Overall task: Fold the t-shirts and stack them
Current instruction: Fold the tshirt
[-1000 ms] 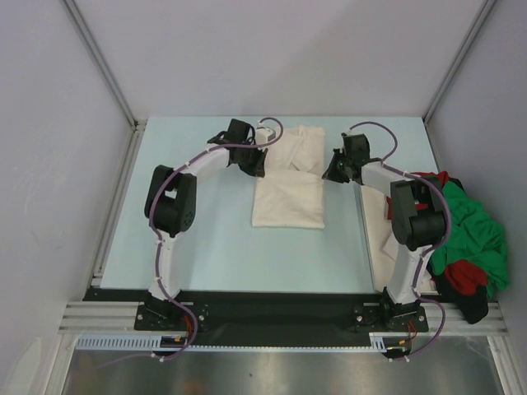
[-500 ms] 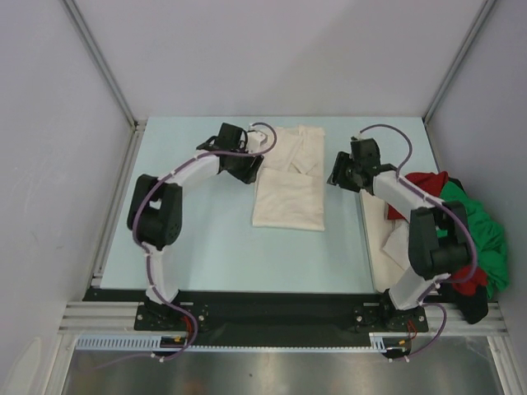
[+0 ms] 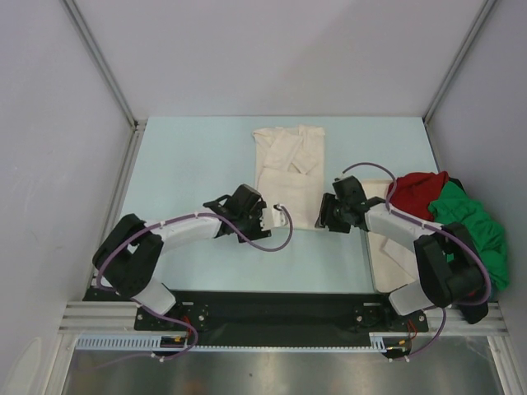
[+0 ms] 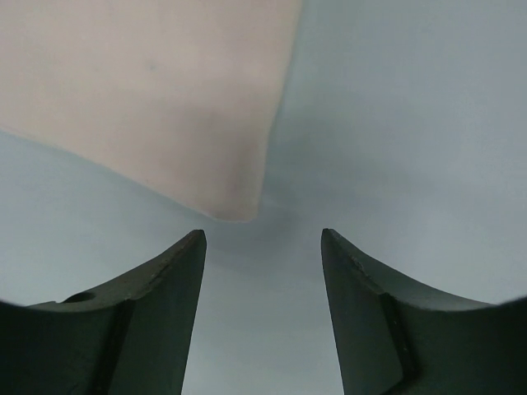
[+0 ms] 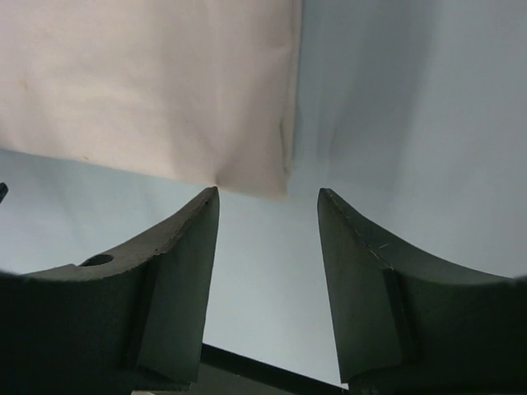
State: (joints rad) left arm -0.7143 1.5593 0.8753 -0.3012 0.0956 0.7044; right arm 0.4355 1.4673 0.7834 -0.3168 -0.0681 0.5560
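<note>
Pale blue tabletop (image 3: 189, 164), walled on three sides. The cream t-shirt (image 3: 290, 169) lies at centre, partly folded lengthwise. The red t-shirt (image 3: 416, 191) and green t-shirt (image 3: 473, 226) are heaped to its right, unfolded. The left gripper (image 4: 262, 237) and right gripper (image 5: 268, 193) sit at its near corners, jaws parted and empty, apparently placed to take the hem.

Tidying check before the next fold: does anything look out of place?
The red t-shirt and green t-shirt lie crumpled together in a heap at the right edge of the table; the cream t-shirt lies flat, folded lengthwise.
</note>
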